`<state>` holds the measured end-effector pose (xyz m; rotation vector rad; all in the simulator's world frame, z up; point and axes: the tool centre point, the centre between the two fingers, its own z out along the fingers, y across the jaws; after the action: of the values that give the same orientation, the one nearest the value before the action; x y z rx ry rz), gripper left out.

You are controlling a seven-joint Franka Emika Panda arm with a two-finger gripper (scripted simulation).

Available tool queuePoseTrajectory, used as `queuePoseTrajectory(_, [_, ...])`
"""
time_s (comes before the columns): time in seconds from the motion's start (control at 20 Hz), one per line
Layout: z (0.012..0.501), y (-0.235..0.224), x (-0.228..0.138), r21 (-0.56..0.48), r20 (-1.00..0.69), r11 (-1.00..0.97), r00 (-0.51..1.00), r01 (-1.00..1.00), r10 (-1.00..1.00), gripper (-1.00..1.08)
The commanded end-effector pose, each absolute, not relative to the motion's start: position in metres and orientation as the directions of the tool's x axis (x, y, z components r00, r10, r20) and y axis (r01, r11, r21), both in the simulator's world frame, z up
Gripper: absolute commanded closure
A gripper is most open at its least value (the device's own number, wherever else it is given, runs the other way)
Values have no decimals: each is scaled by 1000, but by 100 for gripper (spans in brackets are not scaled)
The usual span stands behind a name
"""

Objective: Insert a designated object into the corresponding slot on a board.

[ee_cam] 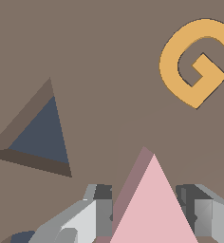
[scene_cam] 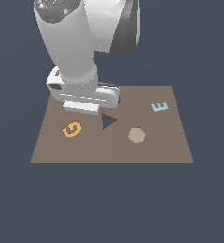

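Note:
The pink triangle block (ee_cam: 152, 213) sits between my gripper's (ee_cam: 149, 209) two grey fingers (ee_cam: 97, 213), which press on its two sides, so the gripper is shut on it. The slot (ee_cam: 40, 137) is a dark navy triangular recess in the brown board (ee_cam: 109, 57), a short way off from the block. In the exterior view the gripper (scene_cam: 88, 103) hangs low over the board's (scene_cam: 147, 152) far middle, just beyond the slot (scene_cam: 107, 121) and toward the exterior view's left. The arm hides the pink triangle there.
An orange letter G (scene_cam: 71, 129) lies on the board toward the exterior view's left, also close to the gripper in the wrist view (ee_cam: 197, 61). A tan hexagon (scene_cam: 136, 135) lies right of the slot. A pale teal E (scene_cam: 160, 107) sits at the far right.

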<state>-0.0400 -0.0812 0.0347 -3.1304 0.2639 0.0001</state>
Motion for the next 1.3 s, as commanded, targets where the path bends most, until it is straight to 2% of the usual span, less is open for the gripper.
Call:
queuePoseTrajectory(0.0, [36, -67, -31, 0, 0, -977, 977, -215, -215, 108])
queuePoseTrajectory(0.65, [40, -24, 9, 0, 0, -925, 925, -379, -379, 108])
queuePoseTrajectory(1.25, [34, -20, 16, 0, -1, -916, 916, -401, -401, 108])
